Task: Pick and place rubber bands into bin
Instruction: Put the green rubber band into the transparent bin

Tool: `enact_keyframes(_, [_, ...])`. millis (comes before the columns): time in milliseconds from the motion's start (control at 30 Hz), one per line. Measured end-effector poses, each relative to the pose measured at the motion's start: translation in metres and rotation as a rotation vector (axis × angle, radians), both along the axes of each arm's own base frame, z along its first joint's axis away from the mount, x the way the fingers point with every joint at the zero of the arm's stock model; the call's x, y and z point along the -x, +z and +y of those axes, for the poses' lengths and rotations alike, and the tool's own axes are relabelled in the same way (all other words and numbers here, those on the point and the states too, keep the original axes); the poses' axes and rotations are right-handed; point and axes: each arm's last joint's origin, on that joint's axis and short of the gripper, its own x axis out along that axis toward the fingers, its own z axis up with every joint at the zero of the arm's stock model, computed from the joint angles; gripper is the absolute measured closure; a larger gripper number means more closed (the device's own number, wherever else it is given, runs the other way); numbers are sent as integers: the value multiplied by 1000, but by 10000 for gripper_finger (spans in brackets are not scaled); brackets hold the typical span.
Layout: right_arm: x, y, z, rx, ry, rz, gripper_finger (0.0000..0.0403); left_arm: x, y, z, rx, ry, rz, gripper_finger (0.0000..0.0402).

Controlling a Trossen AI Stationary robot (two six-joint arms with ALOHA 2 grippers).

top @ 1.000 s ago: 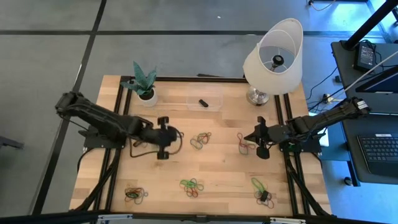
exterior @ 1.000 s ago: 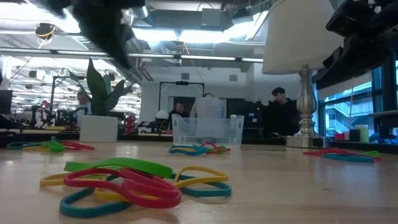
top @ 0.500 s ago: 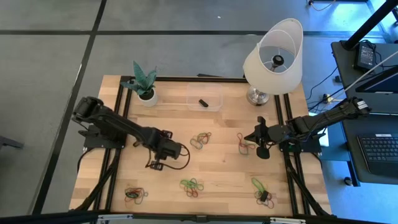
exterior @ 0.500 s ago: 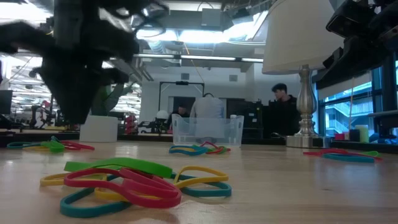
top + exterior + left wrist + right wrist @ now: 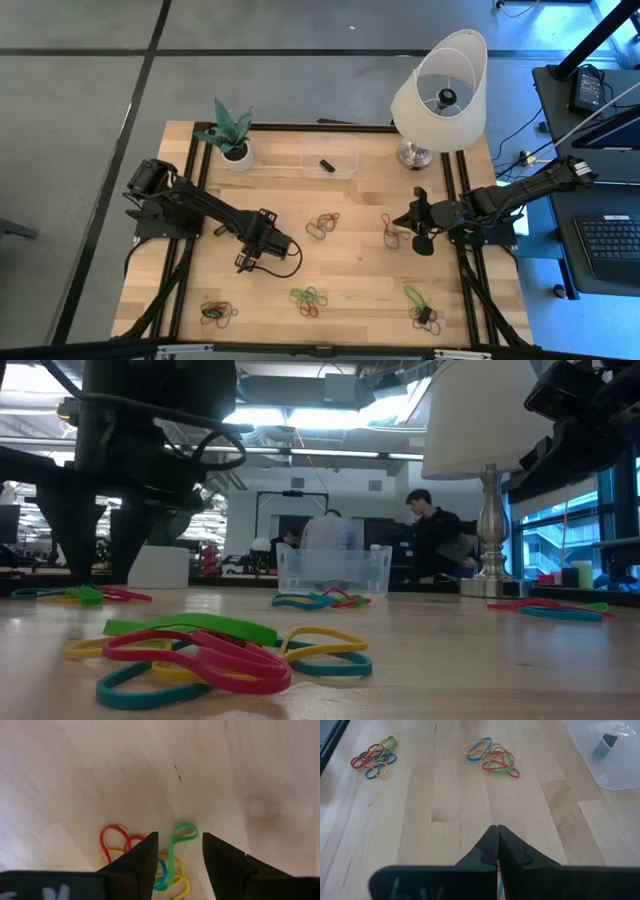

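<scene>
Left hand, fingers spread apart, poised directly over a small cluster of rubber bands on the worktop, which we see lying between its fingers, while the bin sits well apart at the far edge.

Robotics lab in an open-plan office

A light wooden table on a black metal frame carries 2 dark robot arms, and it stands on a smooth grey concrete floor marked with dark lines. A laptop and cables lie on a desk at the right. The low view looks into a wide room with an exposed ceiling, ducts and strip lights, rows of workstations with monitors, and people standing at them. Props on the table, a lamp and a potted plant, look staged, not lived-in.
</scene>
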Motion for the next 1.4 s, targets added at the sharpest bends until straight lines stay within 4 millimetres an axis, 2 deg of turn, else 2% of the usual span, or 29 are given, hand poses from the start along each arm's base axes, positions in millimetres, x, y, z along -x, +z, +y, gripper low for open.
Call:
enact_keyframes(433, [0,0,0,-2,-2,1,398,1,-21,1,22,-32,46,283])
enact_keyframes(533, [0,0,0,-3,-2,0,398,0,-22,1,17,-31,52,310])
enact_keyframes(700, [0,0,0,-3,-2,0,398,0,-20,1,18,12,40,385])
enact_keyframes(767, [0,0,0,-1,-1,1,398,-1,-17,0,31,47,32,394])
enact_keyframes(1067, [1,-1,0,-7,-8,9,398,-23,22,-10,77,149,-50,397])
enact_keyframes(1300, [0,-1,0,-22,-19,8,398,-46,70,-14,84,215,-169,397])
enact_keyframes(1400, [0,-1,0,-22,-19,8,398,-57,92,-10,73,236,-258,398])
